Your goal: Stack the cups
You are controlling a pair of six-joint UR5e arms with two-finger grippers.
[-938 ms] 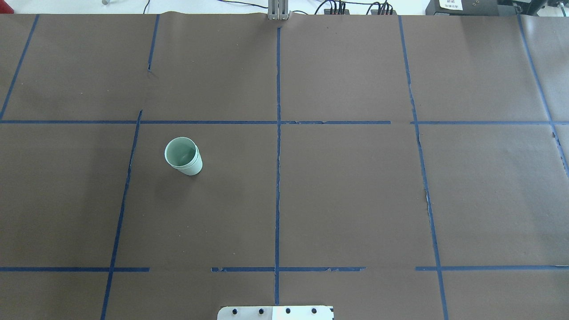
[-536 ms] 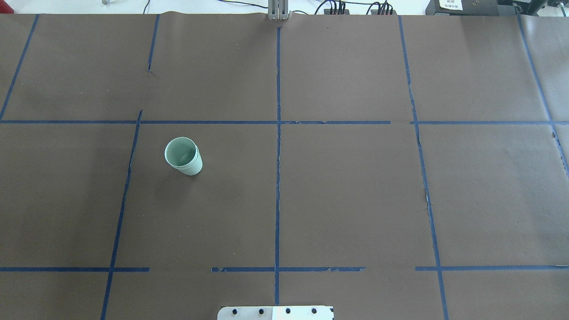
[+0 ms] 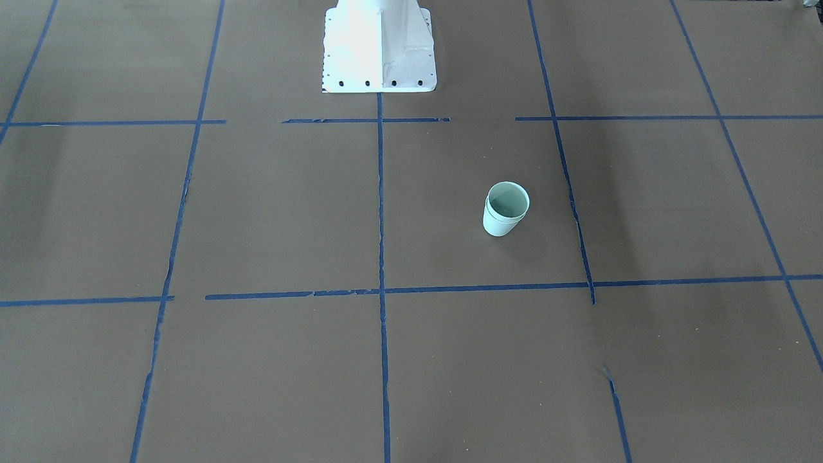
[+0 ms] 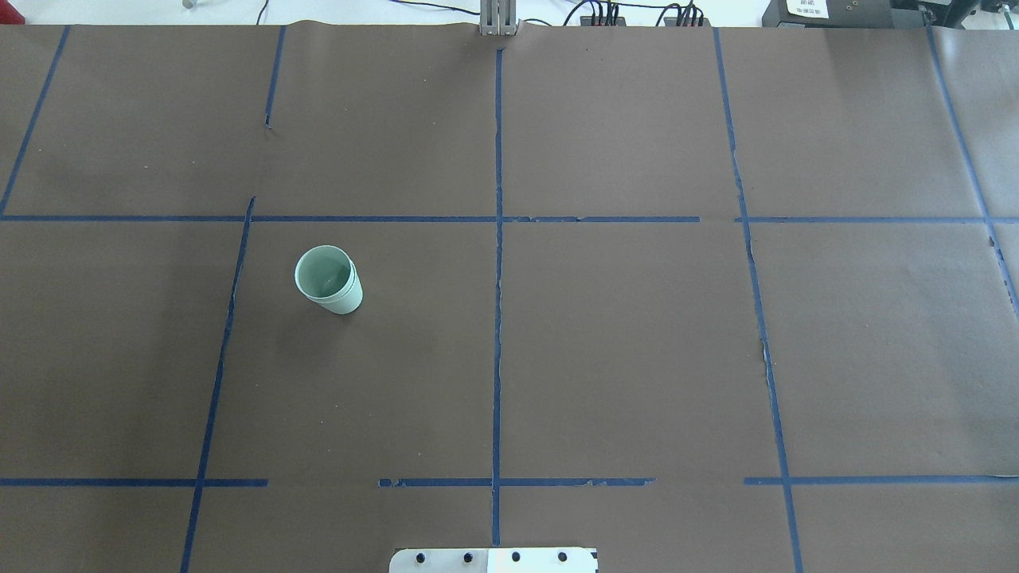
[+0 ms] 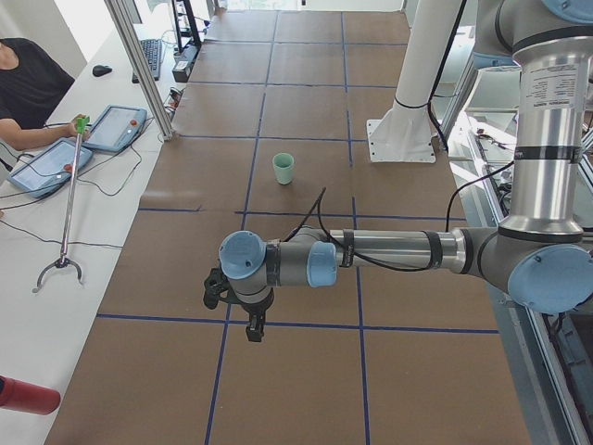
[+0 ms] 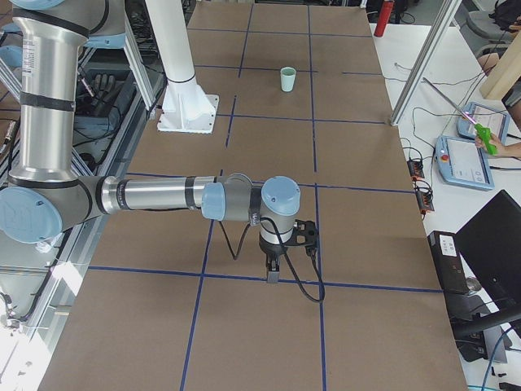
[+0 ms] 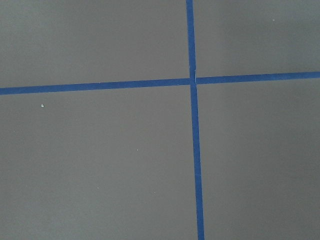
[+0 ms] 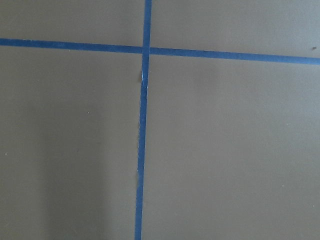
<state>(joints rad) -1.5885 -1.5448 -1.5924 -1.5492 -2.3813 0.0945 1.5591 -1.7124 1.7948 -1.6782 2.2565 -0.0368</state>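
Cups (image 4: pixel 328 280) nested upright on table (image 4: pixel 637 358); left gripper (image 5: pixel 252 329), right gripper (image 6: pixel 272 273) point down, arms outstretched; both are open and empty.

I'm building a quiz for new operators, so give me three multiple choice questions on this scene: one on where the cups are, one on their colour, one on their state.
1. In the overhead view, where do the cups stand?
A) left of the centre tape line
B) right of it
C) on it
2. Their colour?
A) red
B) pale mint green
C) yellow
3. Their state?
A) lying apart
B) nested upright
C) upside down
1 A: left of the line. 2 B: mint-green walls. 3 B: one rim sits inside the other, openings up.
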